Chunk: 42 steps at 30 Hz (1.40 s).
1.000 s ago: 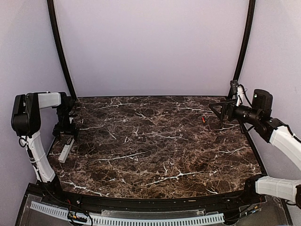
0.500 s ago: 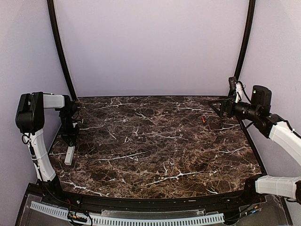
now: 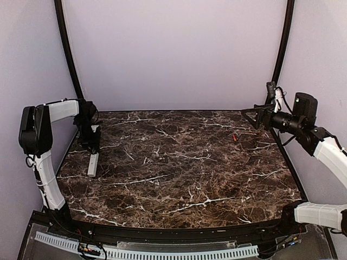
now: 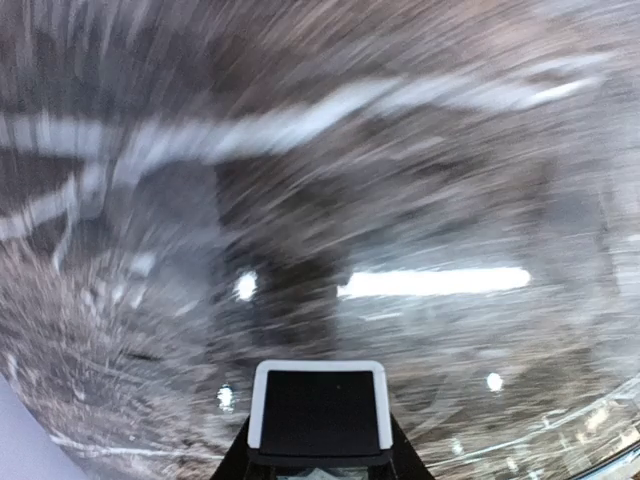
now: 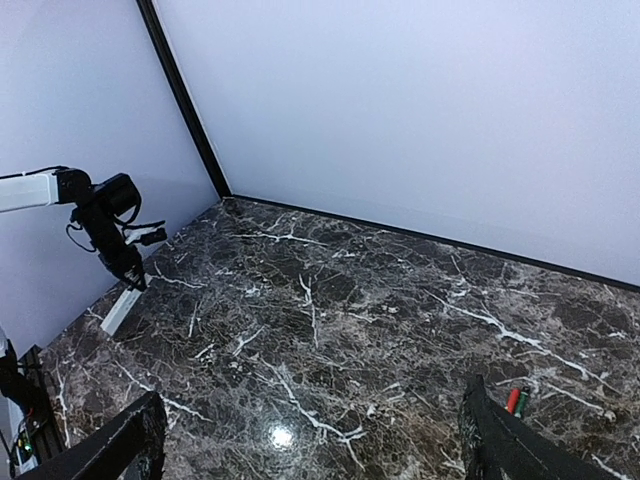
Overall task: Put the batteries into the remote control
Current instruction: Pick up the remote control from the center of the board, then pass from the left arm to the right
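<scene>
Left wrist view is smeared by motion, so close to me I make out only a white-edged dark shape (image 4: 320,405) at the bottom edge, and I cannot tell what it is. From above, my left pincer (image 3: 90,145) seems to pinch the remote control (image 3: 93,164) by its far end, at the left side of the tabletop (image 3: 179,184). Whether its near end rests on the marble I cannot tell, and its recess is not visible. I judge it light, stiff and smooth, so held by one end it may swing. A hold across the narrow sides, nearer the middle, seems safer. My right pincer (image 5: 310,395) hangs spread wide and empty. Farther away, near the back right corner, lie the batteries (image 5: 514,400). They are tiny and round, likely to roll and slip, and best taken across the middle. How many they are is hard to see.
</scene>
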### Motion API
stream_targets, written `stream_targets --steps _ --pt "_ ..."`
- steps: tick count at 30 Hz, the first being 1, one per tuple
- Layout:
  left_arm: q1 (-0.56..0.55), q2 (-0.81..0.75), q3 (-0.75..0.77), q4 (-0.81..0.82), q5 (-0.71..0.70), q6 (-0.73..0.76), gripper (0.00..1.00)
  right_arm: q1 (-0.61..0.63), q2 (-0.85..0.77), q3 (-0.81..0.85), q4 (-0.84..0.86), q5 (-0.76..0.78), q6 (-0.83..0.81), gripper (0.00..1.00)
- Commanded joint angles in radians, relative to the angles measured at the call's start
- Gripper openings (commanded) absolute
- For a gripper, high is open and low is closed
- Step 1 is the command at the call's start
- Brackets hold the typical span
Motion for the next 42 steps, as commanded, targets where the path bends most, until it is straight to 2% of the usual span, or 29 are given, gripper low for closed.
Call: stream_targets --steps 1,4,9,14,17,20,25,28,32,37,42 --pt "-0.131 -0.218 0.132 0.140 0.141 -0.005 0.00 0.054 -0.010 0.077 -0.007 -0.017 0.041 0.99" --pt "-0.243 -0.373 0.112 0.310 0.259 -0.020 0.00 0.141 0.002 0.121 -0.007 0.008 0.049 0.99" --pt "-0.377 -0.576 -0.001 0.687 0.550 -0.112 0.00 0.349 0.088 0.213 0.044 0.027 0.063 0.97" --pt "-0.489 -0.679 -0.108 0.955 0.663 -0.172 0.00 0.559 0.277 0.344 0.097 -0.020 0.026 0.97" --pt "-0.537 -0.716 -0.142 1.035 0.702 -0.193 0.00 0.651 0.391 0.452 0.096 -0.085 -0.005 0.97" --pt "-0.558 -0.733 -0.190 1.160 0.753 -0.236 0.00 0.705 0.487 0.537 0.136 -0.165 -0.004 0.97" --pt "-0.590 -0.753 -0.257 1.308 0.815 -0.298 0.00 0.749 0.606 0.627 0.111 -0.175 -0.006 0.94" --pt "-0.604 -0.767 -0.271 1.339 0.826 -0.300 0.00 0.751 0.626 0.628 0.119 -0.185 0.013 0.85" --pt "-0.611 -0.769 -0.291 1.374 0.826 -0.310 0.00 0.755 0.638 0.621 0.129 -0.195 0.026 0.67" --pt "-0.614 -0.769 -0.311 1.426 0.827 -0.339 0.00 0.756 0.638 0.612 0.118 -0.223 0.023 0.36" --pt "-0.625 -0.765 -0.318 1.415 0.800 -0.329 0.02 0.756 0.638 0.631 0.077 -0.243 0.002 0.00"
